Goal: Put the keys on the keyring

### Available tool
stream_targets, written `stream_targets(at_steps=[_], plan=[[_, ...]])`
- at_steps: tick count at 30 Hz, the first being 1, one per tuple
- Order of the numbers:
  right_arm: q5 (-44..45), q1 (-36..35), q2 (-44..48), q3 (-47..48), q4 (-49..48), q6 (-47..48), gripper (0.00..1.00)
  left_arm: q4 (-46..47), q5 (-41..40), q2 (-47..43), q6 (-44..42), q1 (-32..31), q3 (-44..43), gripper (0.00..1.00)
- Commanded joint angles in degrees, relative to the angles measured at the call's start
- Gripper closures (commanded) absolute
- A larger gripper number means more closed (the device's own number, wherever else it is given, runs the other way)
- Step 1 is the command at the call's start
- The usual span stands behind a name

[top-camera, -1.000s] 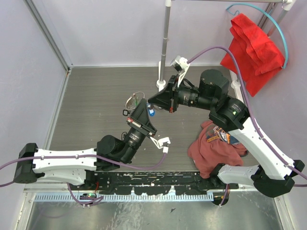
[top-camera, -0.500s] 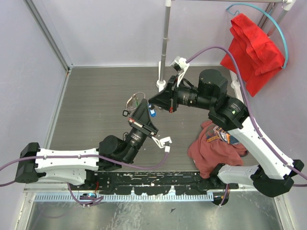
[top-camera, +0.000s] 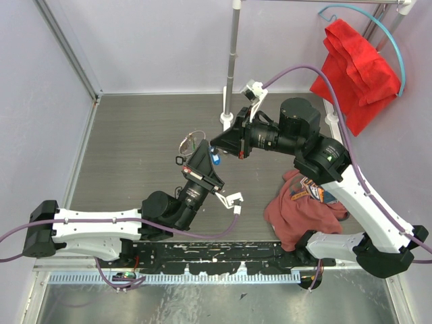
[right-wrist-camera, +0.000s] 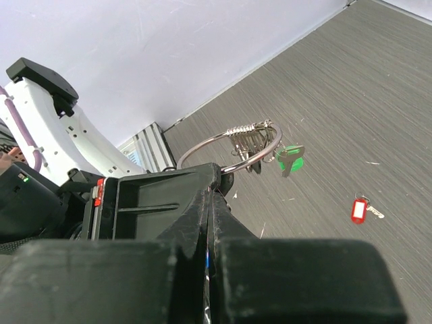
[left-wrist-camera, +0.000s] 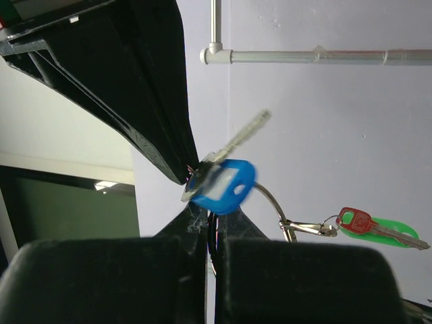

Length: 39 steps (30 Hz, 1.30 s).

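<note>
Black left end effector (top-camera: pixel 201 150) angles upward, apparently touching right end effector (top-camera: pixel 214 144).

The left arm (top-camera: pixel 94 226) and right arm (top-camera: pixel 371 212) are both wearing white shells over their long links, with round black joints between. Purple cables (top-camera: pixel 307 67) are looping along them. A green light (top-camera: pixel 329 156), perhaps an indicator, is glowing. The left hand (top-camera: pixel 200 152) and right hand (top-camera: pixel 216 144) are tapering into black wedges.

Left arm (top-camera: pixel 101 226): sits a shade further right than a second ago, elbow and wrist camera included.
Left gripper (top-camera: pixel 200 152): edges right and slightly down.
Keyring (top-camera: pixel 192 140), blue key (top-camera: pixel 215 159): shift right alongside.
Right gripper (top-camera: pixel 214 143): dips marginally.
</note>
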<state>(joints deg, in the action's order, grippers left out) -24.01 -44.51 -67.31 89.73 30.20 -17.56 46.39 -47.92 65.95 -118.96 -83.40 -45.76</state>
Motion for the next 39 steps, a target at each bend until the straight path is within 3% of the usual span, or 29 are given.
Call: stream_targets(at_steps=[1, 39], plan=[[0.5, 0.1, 2.1, 1.3, -0.3, -0.8, 0.99, 3.8, 1.0, -0.1, -2.3, -0.1, -2.4, 1.0], [4.1, 0.1, 1.6, 1.9, 2.1, -4.8, 0.99, 4.8, 1.0, 1.4, -3.6, 0.0, -2.5, 1.0]])
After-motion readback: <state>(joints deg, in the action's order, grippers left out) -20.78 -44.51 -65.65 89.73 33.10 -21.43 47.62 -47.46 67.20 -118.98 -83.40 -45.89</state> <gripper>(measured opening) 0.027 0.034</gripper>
